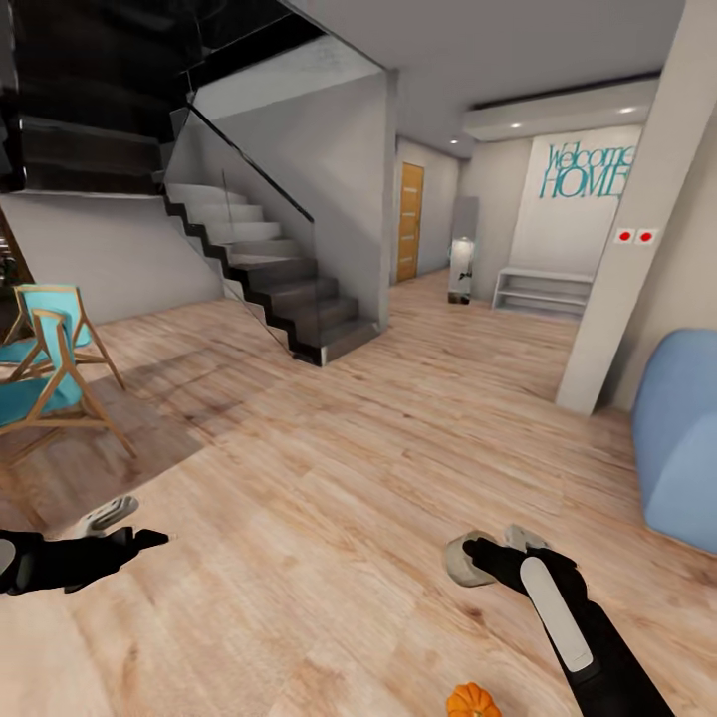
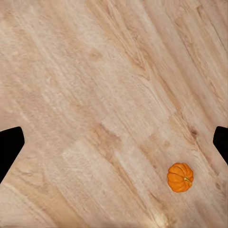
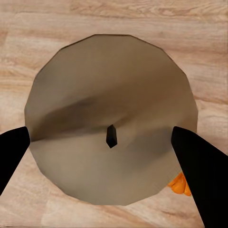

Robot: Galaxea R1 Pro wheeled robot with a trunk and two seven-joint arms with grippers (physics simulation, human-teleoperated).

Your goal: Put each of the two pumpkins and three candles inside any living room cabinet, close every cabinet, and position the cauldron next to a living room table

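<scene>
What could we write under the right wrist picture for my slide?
Right gripper holds a cream candle with a dark wick, above the wooden floor; a pumpkin peeks out.

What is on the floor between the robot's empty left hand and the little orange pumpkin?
Nothing: in the head view, only bare wood floor lies between the left end effector and the pumpkin.

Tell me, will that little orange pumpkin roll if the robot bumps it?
Probably a bit: the pumpkin looks round and sits loose on smooth wood floor. Its ribs and stem may make it wobble and stop soon.
</scene>
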